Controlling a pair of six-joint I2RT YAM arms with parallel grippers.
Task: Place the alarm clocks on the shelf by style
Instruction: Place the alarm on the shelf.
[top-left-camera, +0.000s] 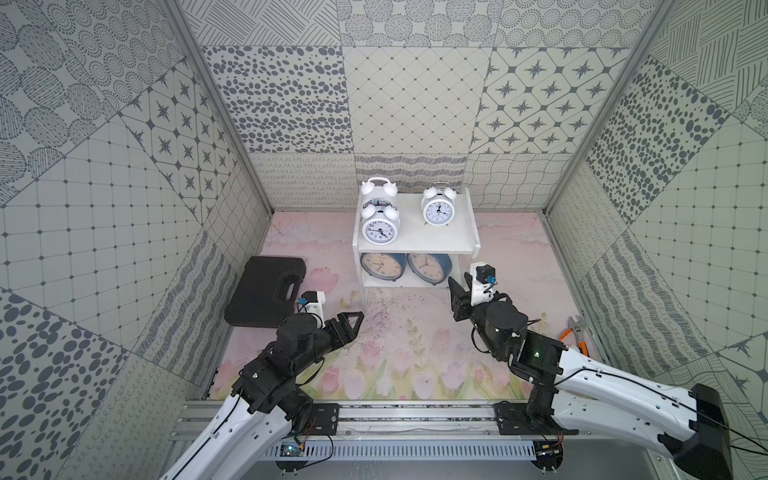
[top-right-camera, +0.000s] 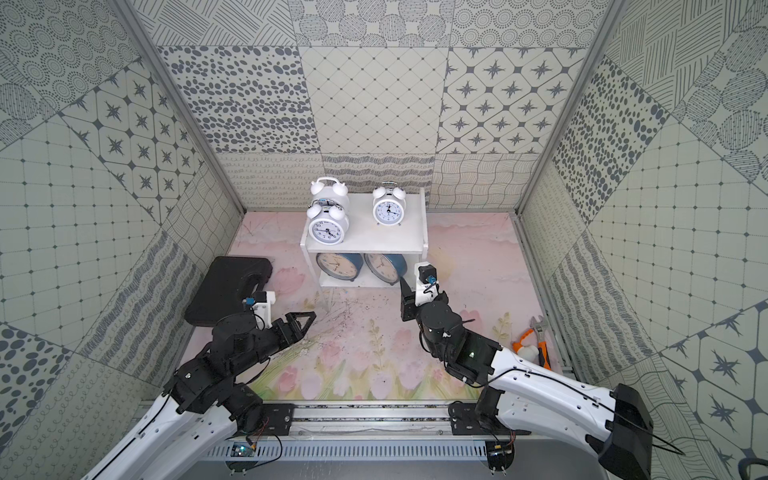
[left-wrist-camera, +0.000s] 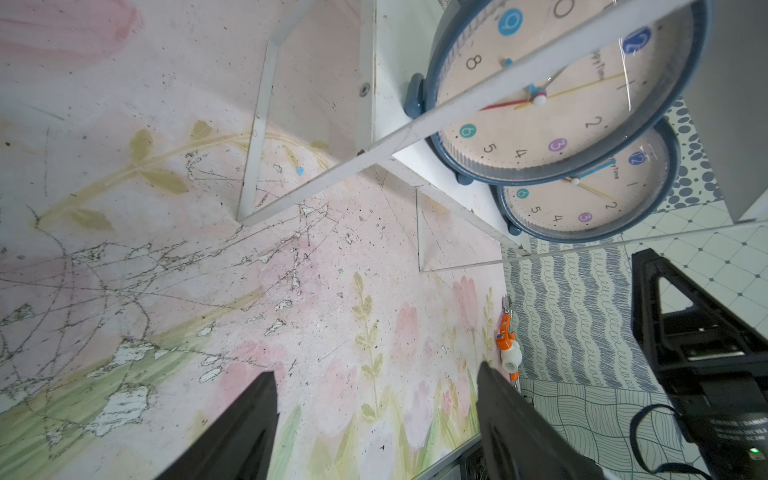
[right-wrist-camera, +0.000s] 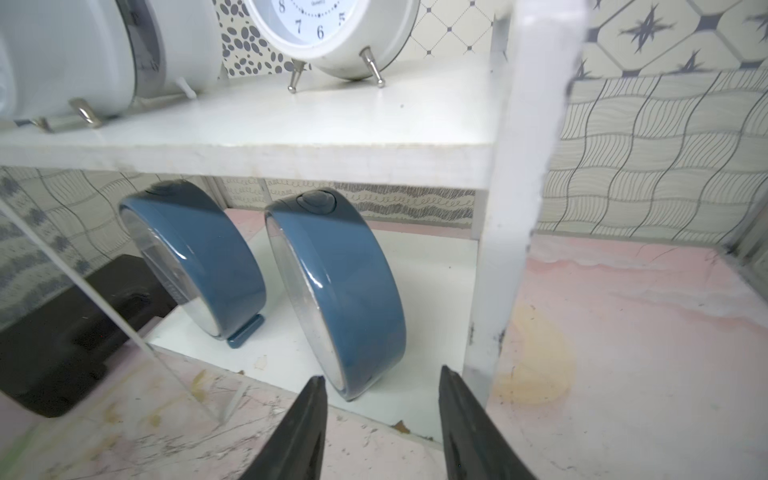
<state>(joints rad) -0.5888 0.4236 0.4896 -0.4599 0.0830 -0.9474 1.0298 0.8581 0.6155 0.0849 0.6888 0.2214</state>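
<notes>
- The right hand (right-wrist-camera: 382, 382) was spread, its dark fingers (right-wrist-camera: 299, 424) parted with nothing pinched between them. It sat high over the table (right-wrist-camera: 623, 332) at the front of the white two-tier shelf (right-wrist-camera: 332, 158).
- Just past its fingertips stood the near blue clock (right-wrist-camera: 345, 291), upright on the shelf's lower tier (whether its bottom rim and a fingertip touched I could not tell).
- The far blue clock (right-wrist-camera: 195, 257) stood upright on the same tier, beyond the near one from that hand, the two cases side by side.
- One white corner post of the shelf rose just beside the right hand, on the side away from the left hand.
- Above that hand, on the upper tier, the lone white twin-bell clock (top-left-camera: 439, 208) stood roughly over the near blue clock.
- At the end of that tier farther from the right hand, the front white twin-bell clock (top-left-camera: 379, 227) stood with the back white twin-bell clock (top-left-camera: 377, 192) directly behind it.
- The left hand (left-wrist-camera: 374, 382) was spread too, gripping nothing, over bare floral table short of the shelf's thin front leg.
- A flat black plastic case (top-left-camera: 266, 291) lay on the table beside the left hand's wrist, on the side away from the right hand.
- Orange-handled tools (top-left-camera: 575, 330) (an adjustable wrench among them) lay beside the right arm, by the wall.
</notes>
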